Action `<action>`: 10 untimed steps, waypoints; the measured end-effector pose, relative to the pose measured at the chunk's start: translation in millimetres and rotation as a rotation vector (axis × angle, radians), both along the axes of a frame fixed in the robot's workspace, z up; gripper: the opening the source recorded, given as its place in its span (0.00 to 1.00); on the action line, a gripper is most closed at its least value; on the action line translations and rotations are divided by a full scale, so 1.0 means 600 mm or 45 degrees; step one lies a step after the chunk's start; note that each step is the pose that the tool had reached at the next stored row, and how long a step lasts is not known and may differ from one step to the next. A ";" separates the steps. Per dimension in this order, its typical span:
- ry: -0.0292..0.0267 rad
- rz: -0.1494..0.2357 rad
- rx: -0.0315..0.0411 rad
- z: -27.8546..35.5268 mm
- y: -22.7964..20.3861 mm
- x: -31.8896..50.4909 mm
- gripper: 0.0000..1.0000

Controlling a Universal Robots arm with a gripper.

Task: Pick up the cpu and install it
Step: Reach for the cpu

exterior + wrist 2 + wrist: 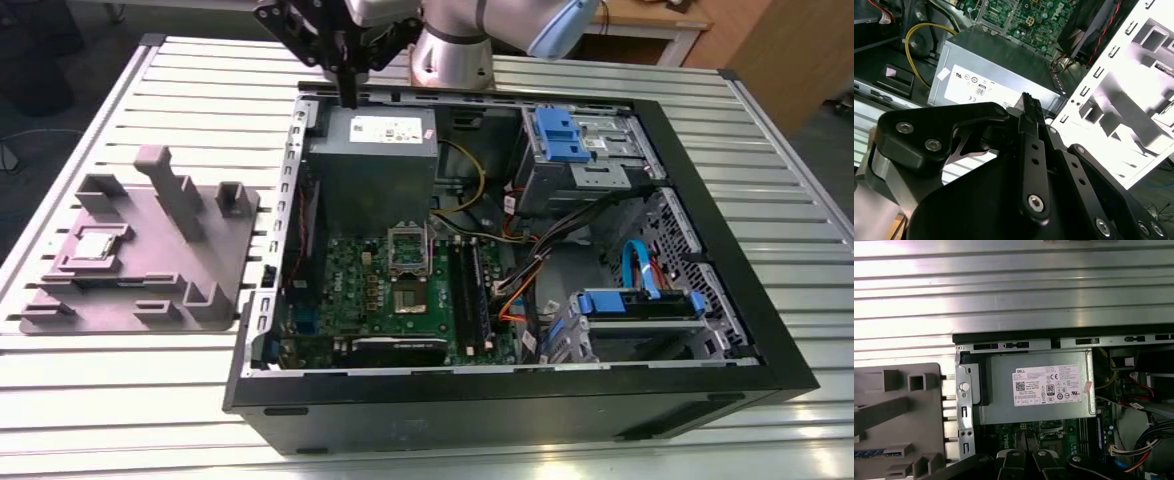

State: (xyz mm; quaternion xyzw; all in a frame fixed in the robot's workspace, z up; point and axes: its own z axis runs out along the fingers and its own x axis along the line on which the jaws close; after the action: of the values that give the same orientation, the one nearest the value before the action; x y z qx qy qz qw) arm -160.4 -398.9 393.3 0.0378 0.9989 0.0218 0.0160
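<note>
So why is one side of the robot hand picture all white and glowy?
In the second wrist view, strong light washes the slotted case wall and the grey fixture beyond it out to near white; in the first wrist view, bright glare bands run along the ribbed table; the exterior view is lit evenly, with only soft shine.

cpu (91,244) flat in grey holder (127,300) recess (silvery top up)

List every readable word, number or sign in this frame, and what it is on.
White label on the grey power supply: "DELL", "80" and a CE mark; finer rows of print too small to quote reliably.
The cpu on the grey tray: no legible marking.
Gripper: no print seen.
</note>
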 end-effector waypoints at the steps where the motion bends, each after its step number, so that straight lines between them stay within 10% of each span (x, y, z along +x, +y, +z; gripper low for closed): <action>1: -0.0001 0.000 0.0001 0.000 0.0000 -0.001 0.14; 10: -0.0001 0.000 0.0001 0.000 0.0000 -0.006 0.14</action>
State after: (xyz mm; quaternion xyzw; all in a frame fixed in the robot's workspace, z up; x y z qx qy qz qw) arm -164.1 -398.9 393.3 0.0378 0.9989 0.0218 0.0161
